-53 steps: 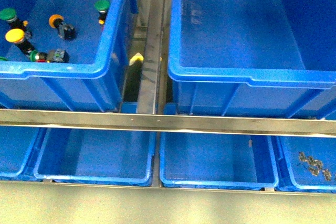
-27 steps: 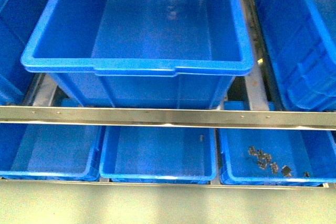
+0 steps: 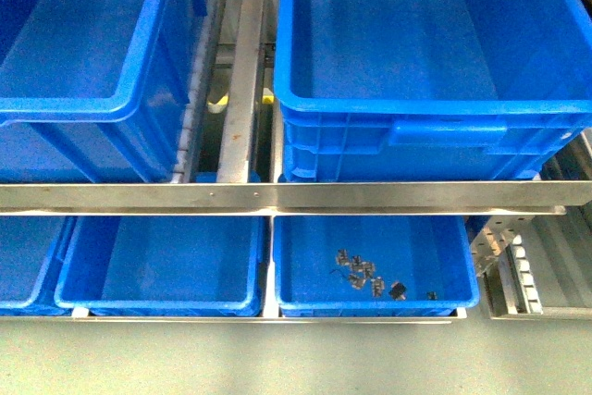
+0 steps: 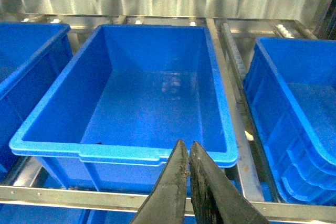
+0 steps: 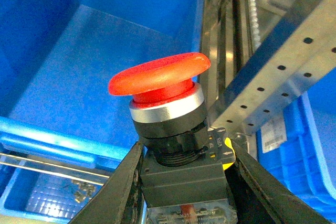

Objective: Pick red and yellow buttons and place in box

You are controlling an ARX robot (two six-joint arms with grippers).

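Observation:
In the right wrist view my right gripper [image 5: 186, 150] is shut on the black body of the red button [image 5: 157, 77], whose round red mushroom cap stands upright. It hangs above the front rim of the box [image 5: 47, 137], a deep blue crate. In the front view the box [image 3: 444, 131] shows its ribbed front and raised panel at upper right. My left gripper [image 4: 188, 145] is shut and empty, in front of another deep blue crate [image 4: 121, 153]. The yellow button is out of view. Neither gripper shows in the front view.
A second deep blue crate [image 3: 83, 108] stands at upper left, with a steel rail [image 3: 240, 90] between the crates. A steel crossbar [image 3: 277, 196] runs in front. Shallow blue trays [image 3: 157, 302] sit below; one [image 3: 370, 307] holds small metal parts. A perforated steel post [image 5: 273, 77] stands beside the button.
The front view has swung to the right. The crate with the loose buttons has left the picture, and the ribbed crate has come in at the right.

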